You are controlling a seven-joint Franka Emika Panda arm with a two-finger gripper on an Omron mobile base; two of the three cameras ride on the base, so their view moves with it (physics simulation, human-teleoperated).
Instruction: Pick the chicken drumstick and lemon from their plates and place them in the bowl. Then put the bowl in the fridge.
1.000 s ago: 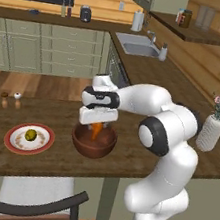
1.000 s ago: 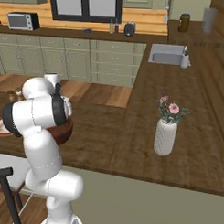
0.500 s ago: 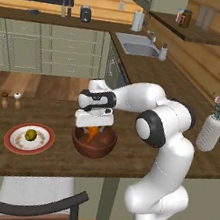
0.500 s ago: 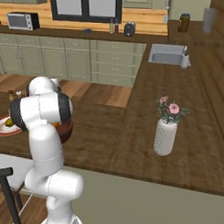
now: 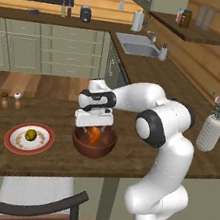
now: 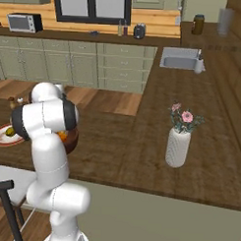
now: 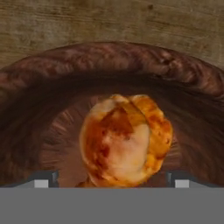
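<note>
Across the wooden surface (image 5: 140, 152) that runs toward the sink (image 5: 137, 48) I have the arm (image 5: 134, 96) bent over and reaching down toward the left of the left base view. From the right base view the arm's white body covers most of the work area, so I rely on the other two cameras.

Next in size is the bowl (image 5: 92, 144), dark reddish-brown, standing on the surface directly under the hand; in the hand view its rim (image 7: 113, 54) arcs across the top. Left of it, well apart, sits the plate with the red-brown rim (image 5: 29, 138), and the lemon (image 5: 30, 133) lies on that plate, yellow-green. At the right end of the surface stands a white vase with pink flowers (image 5: 211, 131).

The gripper (image 5: 94, 128) hangs just above the bowl's mouth. The chicken drumstick (image 5: 93, 134) stands in the bowl between the fingertips; in the hand view it shows as a glossy orange lump (image 7: 126, 140) in the middle of the bowl. The jaws stand apart: the two tips sit at the far left and far right of the hand view, each clear of the drumstick with a gap between. Whether the drumstick rests on the bowl's floor I cannot tell.

Two small shakers (image 5: 10, 97) sit on the surface far left.
</note>
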